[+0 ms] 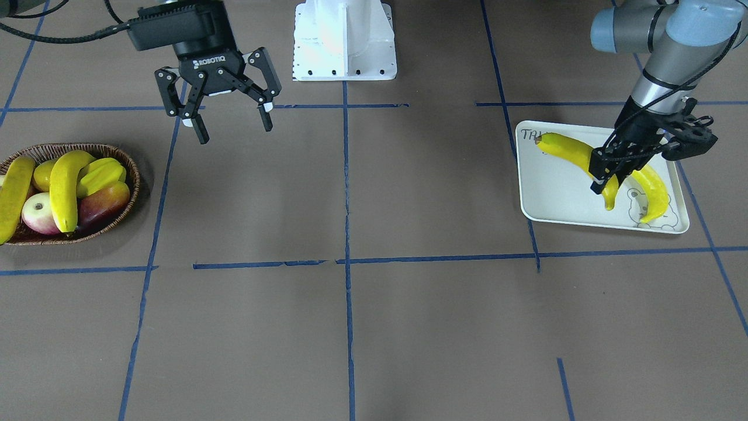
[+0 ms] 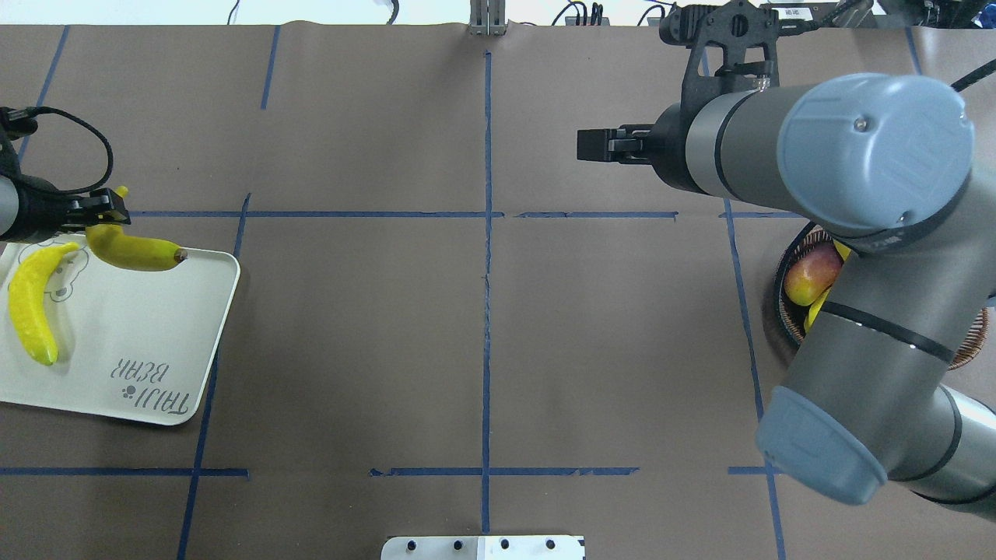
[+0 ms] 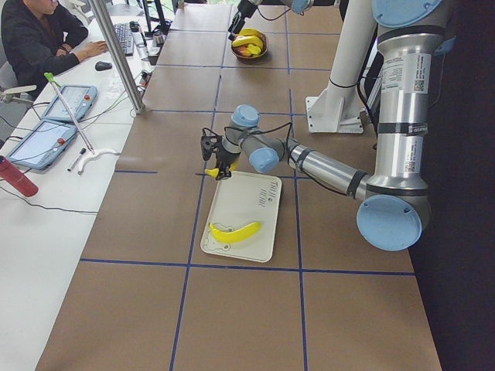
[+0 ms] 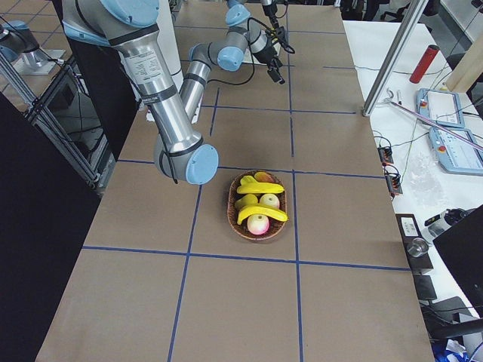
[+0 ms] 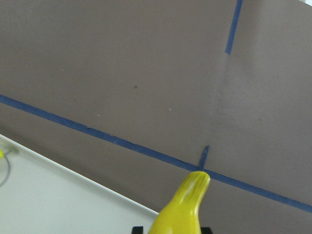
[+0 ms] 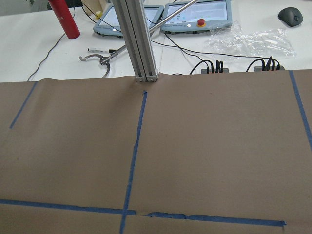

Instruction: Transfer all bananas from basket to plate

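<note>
The plate lies on my left side and carries one banana, with another held above it. One banana lies flat on the bear drawing. My left gripper is shut on the other banana near one end, and its dark tip hangs near the plate's edge. The left wrist view shows that banana's end. The basket on my right side holds two bananas, one across the middle and one at the outer edge. My right gripper is open and empty, above the table beside the basket.
The basket also holds a starfruit, an apple, a reddish fruit and a round yellow fruit. The robot base stands at the table's back middle. In the overhead view my right arm hides most of the basket.
</note>
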### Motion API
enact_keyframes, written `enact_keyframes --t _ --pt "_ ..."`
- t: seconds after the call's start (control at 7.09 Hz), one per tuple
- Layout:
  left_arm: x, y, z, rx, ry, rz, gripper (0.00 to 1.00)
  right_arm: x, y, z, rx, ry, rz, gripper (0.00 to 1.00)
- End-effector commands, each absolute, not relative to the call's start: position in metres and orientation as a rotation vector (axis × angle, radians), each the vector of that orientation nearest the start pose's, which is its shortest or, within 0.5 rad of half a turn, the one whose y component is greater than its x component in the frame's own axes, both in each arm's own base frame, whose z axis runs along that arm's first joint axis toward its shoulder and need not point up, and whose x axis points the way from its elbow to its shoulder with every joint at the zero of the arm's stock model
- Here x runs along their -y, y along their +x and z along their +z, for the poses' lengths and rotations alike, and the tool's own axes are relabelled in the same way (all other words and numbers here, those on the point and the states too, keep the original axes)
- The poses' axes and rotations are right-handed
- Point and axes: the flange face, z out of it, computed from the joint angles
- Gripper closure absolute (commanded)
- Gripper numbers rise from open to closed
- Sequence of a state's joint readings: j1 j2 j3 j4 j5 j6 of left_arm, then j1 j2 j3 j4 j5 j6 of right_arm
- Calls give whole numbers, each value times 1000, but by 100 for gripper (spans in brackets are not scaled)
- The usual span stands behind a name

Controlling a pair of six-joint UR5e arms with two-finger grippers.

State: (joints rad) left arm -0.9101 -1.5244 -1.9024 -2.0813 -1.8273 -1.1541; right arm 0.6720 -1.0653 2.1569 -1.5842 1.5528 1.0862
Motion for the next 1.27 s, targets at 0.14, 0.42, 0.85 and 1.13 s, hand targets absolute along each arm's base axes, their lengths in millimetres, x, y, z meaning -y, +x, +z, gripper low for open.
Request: enact_keyframes --t 0.14,0.42,0.85,1.13 --pt "449 207 545 -574 369 -232 100 473 -295 176 873 497 99 0" --pt "446 206 605 -569 398 -198 100 486 -280 190 861 470 78 0" --pt "431 220 621 -564 391 -157 100 490 -278 195 870 441 70 0" --pt "429 224 619 -567 394 -145 1 498 -259 209 863 421 43 0"
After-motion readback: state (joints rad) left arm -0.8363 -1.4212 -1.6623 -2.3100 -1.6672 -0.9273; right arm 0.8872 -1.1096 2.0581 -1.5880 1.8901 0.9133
